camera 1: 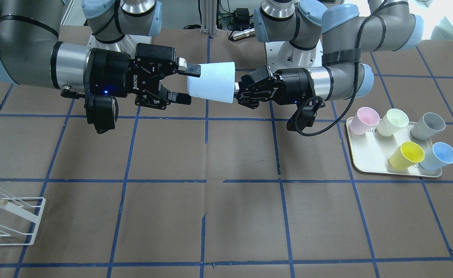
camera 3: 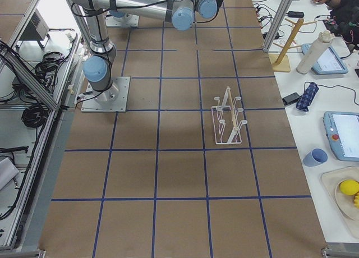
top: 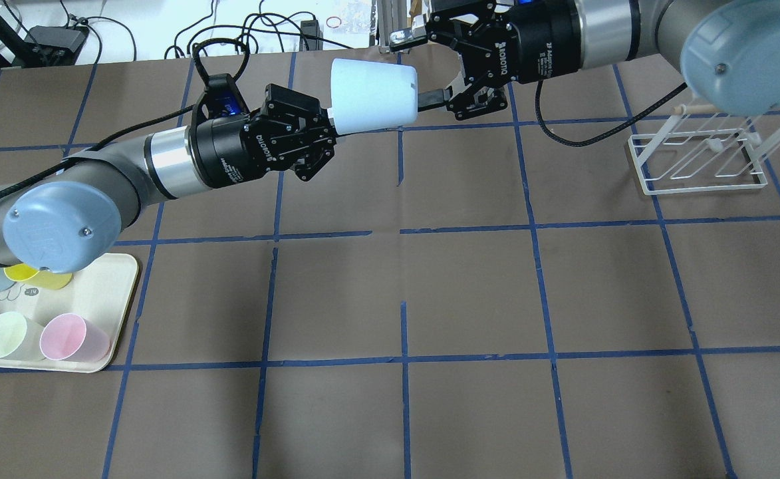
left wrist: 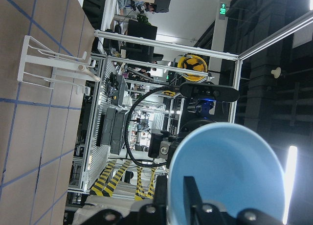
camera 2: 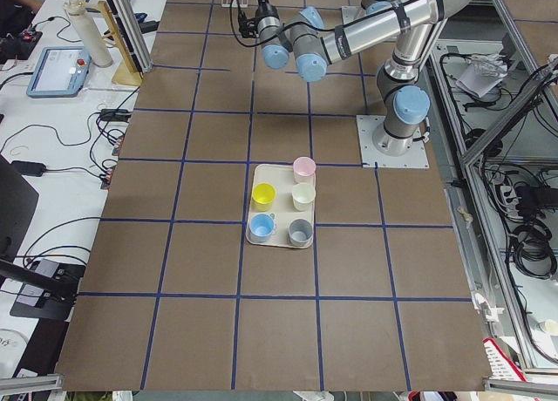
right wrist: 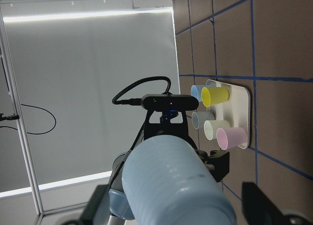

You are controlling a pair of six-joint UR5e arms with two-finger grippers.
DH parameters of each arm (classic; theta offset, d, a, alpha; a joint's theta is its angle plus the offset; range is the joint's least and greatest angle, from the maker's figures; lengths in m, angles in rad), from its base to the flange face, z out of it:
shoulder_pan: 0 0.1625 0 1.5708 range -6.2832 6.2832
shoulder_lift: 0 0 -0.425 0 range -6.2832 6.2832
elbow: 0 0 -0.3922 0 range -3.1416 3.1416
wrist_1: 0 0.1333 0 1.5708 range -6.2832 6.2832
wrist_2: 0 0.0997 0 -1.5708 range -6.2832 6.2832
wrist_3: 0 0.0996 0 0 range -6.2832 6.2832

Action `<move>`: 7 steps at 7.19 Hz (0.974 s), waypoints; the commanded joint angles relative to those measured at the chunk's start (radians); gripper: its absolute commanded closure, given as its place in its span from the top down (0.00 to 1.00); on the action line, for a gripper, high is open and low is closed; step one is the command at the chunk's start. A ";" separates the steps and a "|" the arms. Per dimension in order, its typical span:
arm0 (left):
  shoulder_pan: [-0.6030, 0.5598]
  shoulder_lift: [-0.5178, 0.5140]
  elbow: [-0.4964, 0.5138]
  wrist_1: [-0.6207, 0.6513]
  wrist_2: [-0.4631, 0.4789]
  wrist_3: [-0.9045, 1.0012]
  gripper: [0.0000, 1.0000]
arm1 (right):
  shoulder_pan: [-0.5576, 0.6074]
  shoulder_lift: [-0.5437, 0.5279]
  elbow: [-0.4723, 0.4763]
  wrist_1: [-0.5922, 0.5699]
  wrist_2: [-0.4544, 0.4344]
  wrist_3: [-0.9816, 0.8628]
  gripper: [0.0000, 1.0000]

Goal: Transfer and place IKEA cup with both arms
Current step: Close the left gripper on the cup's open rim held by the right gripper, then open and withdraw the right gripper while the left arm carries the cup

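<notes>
The IKEA cup (camera 1: pixel 212 82) is pale light blue and hangs on its side above the far middle of the table. My left gripper (camera 1: pixel 237 92) is shut on its wide rim, with one finger inside, as the left wrist view (left wrist: pixel 230 171) shows over the deeper blue inside. My right gripper (camera 1: pixel 189 84) is open, its two fingers on either side of the cup's narrow base. In the overhead view the cup (top: pixel 373 93) lies between the left gripper (top: pixel 330 126) and the right gripper (top: pixel 419 70). The right wrist view shows the cup's outside (right wrist: pixel 171 186) between its spread fingers.
A cream tray (camera 1: pixel 369 158) on my left holds a pink cup (camera 1: pixel 365 120), a pale yellow cup (camera 1: pixel 393 122), a grey cup (camera 1: pixel 427 125), a yellow cup (camera 1: pixel 406 155) and another light blue cup (camera 1: pixel 438 155). A white wire rack (top: pixel 695 156) stands on my right.
</notes>
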 commanded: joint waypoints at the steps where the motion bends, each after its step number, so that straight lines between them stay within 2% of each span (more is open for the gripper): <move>1: -0.001 0.006 -0.002 0.002 0.000 0.000 0.00 | 0.000 0.001 -0.008 -0.059 -0.022 0.068 1.00; 3: 0.009 0.009 0.001 0.002 0.010 -0.003 0.00 | -0.023 0.008 -0.043 -0.113 -0.162 0.145 1.00; 6: 0.105 0.025 0.010 0.007 0.282 -0.006 0.00 | -0.032 -0.005 -0.083 -0.115 -0.307 0.174 1.00; 7: 0.159 0.034 0.012 0.011 0.439 -0.003 0.00 | -0.025 -0.013 -0.080 -0.125 -0.471 0.182 1.00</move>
